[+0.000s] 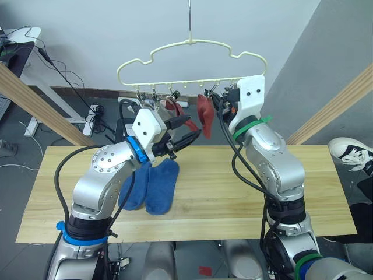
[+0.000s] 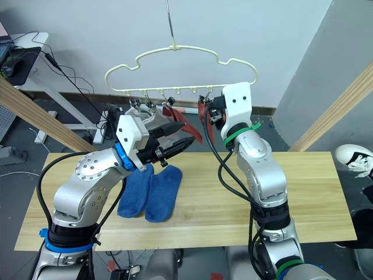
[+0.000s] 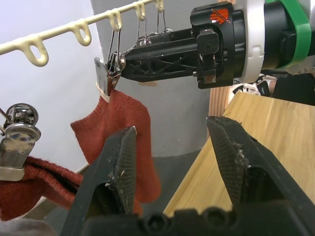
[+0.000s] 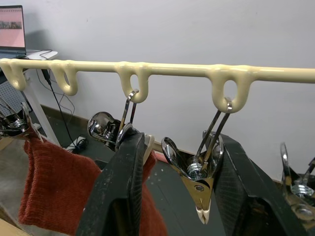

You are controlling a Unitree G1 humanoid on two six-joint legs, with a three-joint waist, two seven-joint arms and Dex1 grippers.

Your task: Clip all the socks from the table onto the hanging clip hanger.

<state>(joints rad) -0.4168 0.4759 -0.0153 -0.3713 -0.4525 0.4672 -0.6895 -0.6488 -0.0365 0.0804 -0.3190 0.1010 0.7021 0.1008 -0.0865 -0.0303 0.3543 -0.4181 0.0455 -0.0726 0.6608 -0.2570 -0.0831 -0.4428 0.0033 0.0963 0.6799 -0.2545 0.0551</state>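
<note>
Two blue socks (image 1: pixel 150 185) lie side by side, touching, on the light wood table (image 1: pixel 233 201), left of centre in the head views, their toes toward the near edge. Above the table, in the upper middle of the frame, the pale yellow clip hanger (image 1: pixel 192 61) hangs from a thin metal hook, its wavy outline carrying a row of small metal clips along the bottom bar. Two rust red socks are already pinned there: one (image 1: pixel 204 115) dangles near the middle of the row, the other (image 1: pixel 173 108) just left of it, partly behind the left arm. Something grey hangs at the clips further left, though I cannot tell what.

Raised at the red socks, the left gripper (image 1: pixel 187 130) has its black fingers spread, holding nothing. Up at the clip row on the right, the right gripper (image 4: pixel 174 191) stands with fingers apart on either side of one metal clip (image 4: pixel 199 189), not visibly pressing it. An orange mark on the right gripper's body is too small to read.
</note>
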